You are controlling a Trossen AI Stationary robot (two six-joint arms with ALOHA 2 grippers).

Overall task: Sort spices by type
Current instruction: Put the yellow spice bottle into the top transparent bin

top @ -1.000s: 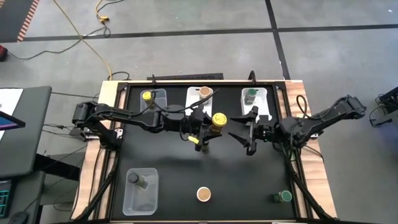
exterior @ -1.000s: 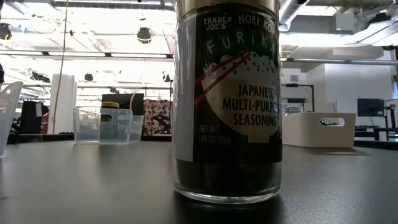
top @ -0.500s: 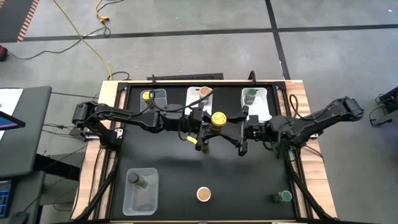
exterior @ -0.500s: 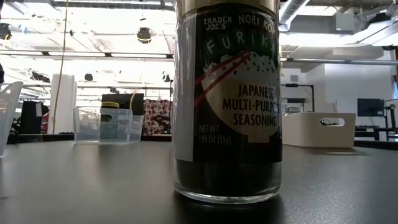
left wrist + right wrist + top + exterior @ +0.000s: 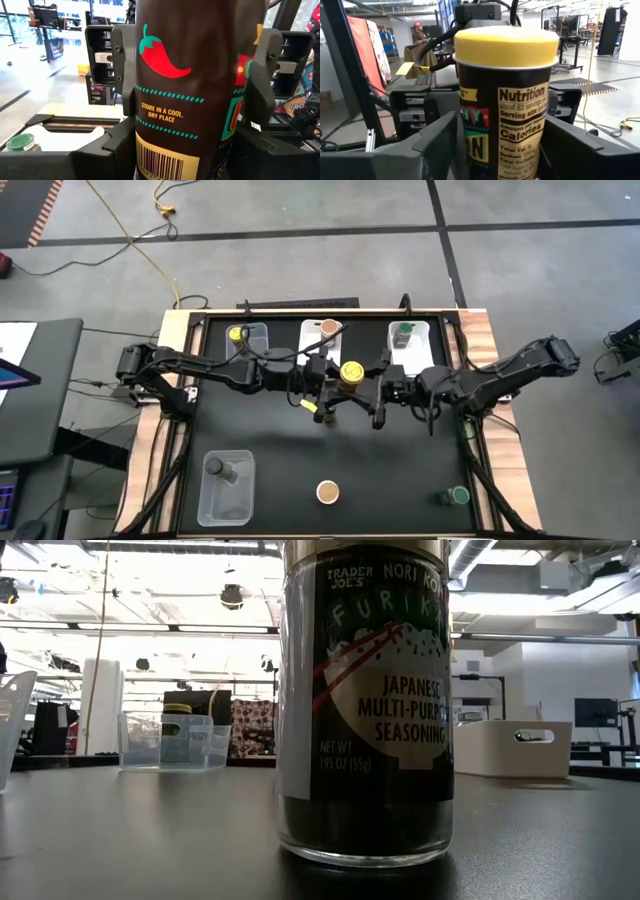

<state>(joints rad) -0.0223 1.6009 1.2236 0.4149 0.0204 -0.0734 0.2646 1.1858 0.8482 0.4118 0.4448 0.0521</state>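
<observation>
High view shows the left claw (image 5: 338, 385) gripping a yellow-capped spice jar (image 5: 351, 372) upright above the black worktop (image 5: 280, 460) at frame centre, while the right claw (image 5: 378, 392) has its fingers spread wide on either side of it, which looks like a handover between arms. Right wrist view shows the jar (image 5: 506, 105) as dark brown with a nutrition label. A green-capped jar (image 5: 458, 496) and a tan-capped jar (image 5: 328, 493) stand unsorted near the lower edge.

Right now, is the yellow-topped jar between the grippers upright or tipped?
Upright: the yellow-topped jar shows its cap level on top, label text reading straight, between the right gripper's fingers.
</observation>
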